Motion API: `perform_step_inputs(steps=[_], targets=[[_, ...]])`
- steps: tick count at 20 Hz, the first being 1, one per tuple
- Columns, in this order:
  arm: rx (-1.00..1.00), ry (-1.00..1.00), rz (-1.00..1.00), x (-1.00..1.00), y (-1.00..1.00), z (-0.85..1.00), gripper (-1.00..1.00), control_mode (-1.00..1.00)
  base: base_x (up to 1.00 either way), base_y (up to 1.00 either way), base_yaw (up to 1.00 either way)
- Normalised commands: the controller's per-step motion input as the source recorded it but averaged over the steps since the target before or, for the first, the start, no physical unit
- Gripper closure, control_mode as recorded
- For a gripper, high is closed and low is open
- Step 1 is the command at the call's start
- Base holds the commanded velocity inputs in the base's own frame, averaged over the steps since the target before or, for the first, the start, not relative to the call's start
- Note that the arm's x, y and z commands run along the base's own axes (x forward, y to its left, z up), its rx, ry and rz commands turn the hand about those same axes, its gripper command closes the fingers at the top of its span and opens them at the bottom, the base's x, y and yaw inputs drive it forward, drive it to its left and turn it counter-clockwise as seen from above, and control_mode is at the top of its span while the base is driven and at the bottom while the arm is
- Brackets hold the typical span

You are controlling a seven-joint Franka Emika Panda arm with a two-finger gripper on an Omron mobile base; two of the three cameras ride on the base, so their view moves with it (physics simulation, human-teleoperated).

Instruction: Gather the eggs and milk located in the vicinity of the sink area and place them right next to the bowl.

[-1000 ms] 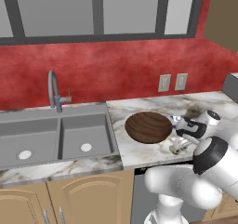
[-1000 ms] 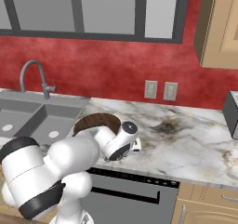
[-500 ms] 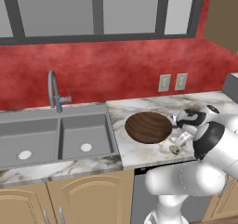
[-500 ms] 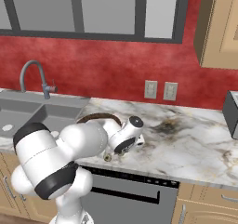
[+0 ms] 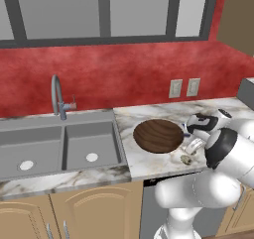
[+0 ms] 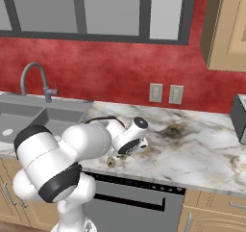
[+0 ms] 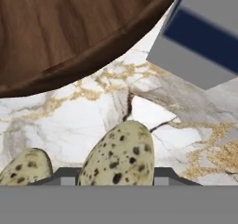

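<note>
1. A speckled egg (image 7: 120, 154) sits between the pincer (image 7: 116, 174) tips, which are closed narrowly on it, just beside the bowl (image 7: 69, 28).
2. A second egg (image 7: 25, 168) lies on the marble worktop (image 7: 93, 121) beside the first.
3. The milk (image 7: 200, 37) stands close by the bowl's rim.
4. The sink (image 5: 54, 146) lies right next to the bowl.

Kitchen: marble worktop (image 5: 163, 115) w/ double sink (image 5: 57, 146), faucet (image 5: 56, 95), wood cabinets (image 5: 69, 212), red backsplash (image 5: 124, 79), wall outlets (image 5: 183, 88).
</note>
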Motion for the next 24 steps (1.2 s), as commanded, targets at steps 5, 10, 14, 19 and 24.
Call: perform_step_inputs(steps=[5, 10, 14, 19, 24], targets=[[0.00, 0.00, 0.00, 0.00, 0.17, 0.00, 1.00, -1.00, 0.00, 0.00, 0.00], [0.00, -0.01, 0.00, 0.00, 0.01, 0.00, -1.00, -1.00, 0.00, 0.00, 0.00], [0.00, 0.00, 0.00, 0.00, 0.00, 0.00, -1.00, -1.00, 0.00, 0.00, 0.00], [0.00, 0.00, 0.00, 0.00, 0.00, 0.00, -1.00, -1.00, 0.00, 0.00, 0.00], [0.02, 0.00, 0.00, 0.00, 0.00, 0.32, -1.00, -1.00, 0.00, 0.00, 0.00]])
